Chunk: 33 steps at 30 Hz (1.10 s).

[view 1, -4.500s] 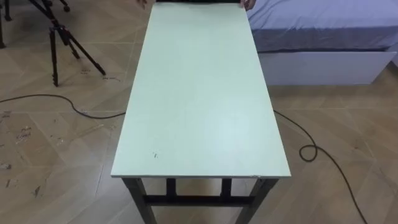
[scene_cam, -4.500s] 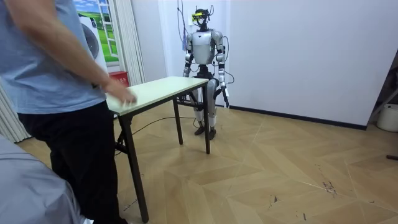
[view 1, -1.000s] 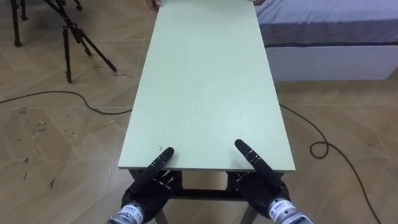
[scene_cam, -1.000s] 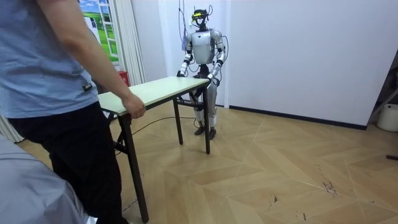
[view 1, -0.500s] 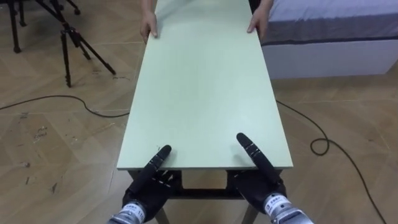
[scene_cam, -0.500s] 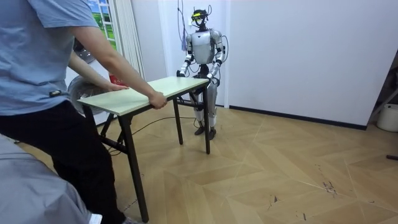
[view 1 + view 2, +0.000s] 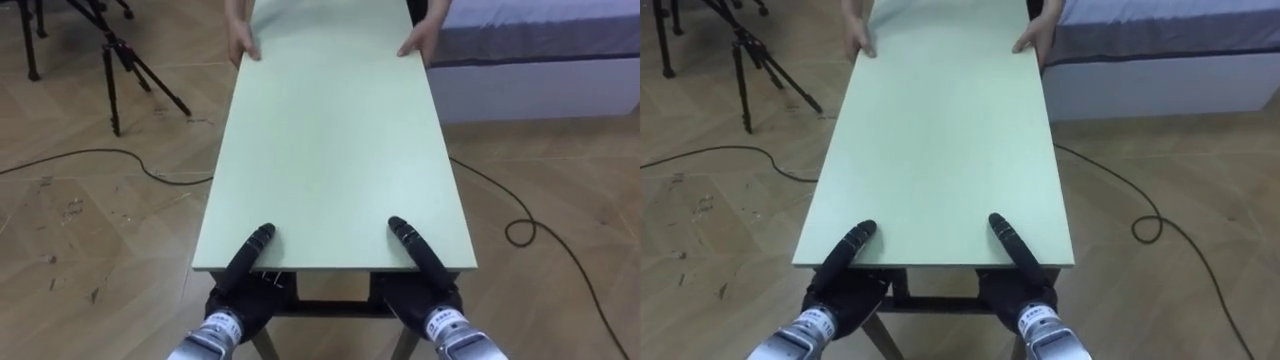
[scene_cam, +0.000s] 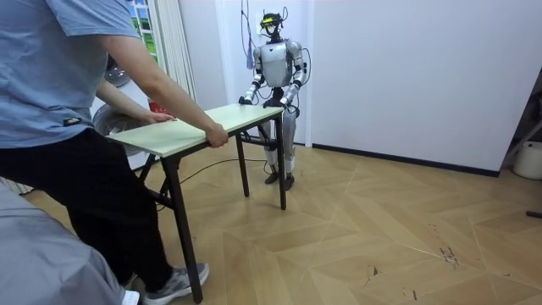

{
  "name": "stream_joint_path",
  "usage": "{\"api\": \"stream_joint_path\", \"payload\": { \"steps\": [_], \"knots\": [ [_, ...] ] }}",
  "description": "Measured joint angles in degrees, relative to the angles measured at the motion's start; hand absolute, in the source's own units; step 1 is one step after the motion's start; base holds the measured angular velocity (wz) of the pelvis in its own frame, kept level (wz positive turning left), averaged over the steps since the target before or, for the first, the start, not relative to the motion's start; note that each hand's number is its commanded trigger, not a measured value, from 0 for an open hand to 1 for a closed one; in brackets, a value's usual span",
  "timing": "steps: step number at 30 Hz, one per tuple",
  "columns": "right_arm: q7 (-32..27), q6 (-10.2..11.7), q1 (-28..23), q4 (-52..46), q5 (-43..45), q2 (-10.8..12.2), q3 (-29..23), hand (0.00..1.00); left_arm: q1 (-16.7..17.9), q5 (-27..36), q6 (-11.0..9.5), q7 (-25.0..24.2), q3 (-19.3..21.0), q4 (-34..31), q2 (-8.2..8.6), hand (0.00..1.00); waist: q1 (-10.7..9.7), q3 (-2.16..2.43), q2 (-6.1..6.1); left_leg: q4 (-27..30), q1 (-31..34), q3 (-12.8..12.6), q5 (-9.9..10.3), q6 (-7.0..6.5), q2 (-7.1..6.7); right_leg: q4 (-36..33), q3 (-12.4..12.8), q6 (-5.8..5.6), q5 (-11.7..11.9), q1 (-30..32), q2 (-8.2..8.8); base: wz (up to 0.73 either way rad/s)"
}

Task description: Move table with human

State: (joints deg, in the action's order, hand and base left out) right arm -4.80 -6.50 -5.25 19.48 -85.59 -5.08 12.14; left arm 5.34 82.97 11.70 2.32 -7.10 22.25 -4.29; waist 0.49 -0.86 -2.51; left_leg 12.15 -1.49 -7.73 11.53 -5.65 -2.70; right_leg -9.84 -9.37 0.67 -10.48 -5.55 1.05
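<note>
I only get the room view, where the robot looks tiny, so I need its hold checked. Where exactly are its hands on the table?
Observer: Its left hand and right hand are at the table's near short edge, one toward each corner.
Operator: Anything on the floor to its left?
Observer: A black tripod stands left of the table's far end.
Operator: And to its right?
Observer: A bed stands close beside the table's far right corner.

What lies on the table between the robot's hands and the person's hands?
Nothing. In the left eye view the table is bare from the left hand and right hand at its near edge to the person's hands at the far end.
</note>
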Motion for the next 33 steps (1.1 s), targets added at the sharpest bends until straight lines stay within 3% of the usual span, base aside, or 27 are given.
{"api": "stream_joint_path", "payload": {
  "steps": [19, 33],
  "knots": [
    [-0.04, 2.96, 0.0, -2.08, 3.16, 0.28, 0.9, 1.0, 1.49, -3.79, -1.49, 1.25, -0.15, -3.99, 1.01, 1.0, 0.27, -0.1, 0.25, -0.42, 0.22, -0.11, -0.07, 0.11, 0.0, -0.02, -0.11, -0.01, 0.01, 0.52, -0.02, 0.0],
    [-0.5, 2.84, -4.64, -9.22, 4.54, 0.41, 0.78, 1.0, 6.76, -7.27, -1.95, -0.43, -0.38, -12.07, 1.0, 1.0, 1.35, -0.02, 0.88, -0.91, 0.0, -0.84, -0.07, 0.11, 0.07, 0.0, 0.61, -0.01, 0.01, 0.74, -0.18, -0.03]
  ]
}}
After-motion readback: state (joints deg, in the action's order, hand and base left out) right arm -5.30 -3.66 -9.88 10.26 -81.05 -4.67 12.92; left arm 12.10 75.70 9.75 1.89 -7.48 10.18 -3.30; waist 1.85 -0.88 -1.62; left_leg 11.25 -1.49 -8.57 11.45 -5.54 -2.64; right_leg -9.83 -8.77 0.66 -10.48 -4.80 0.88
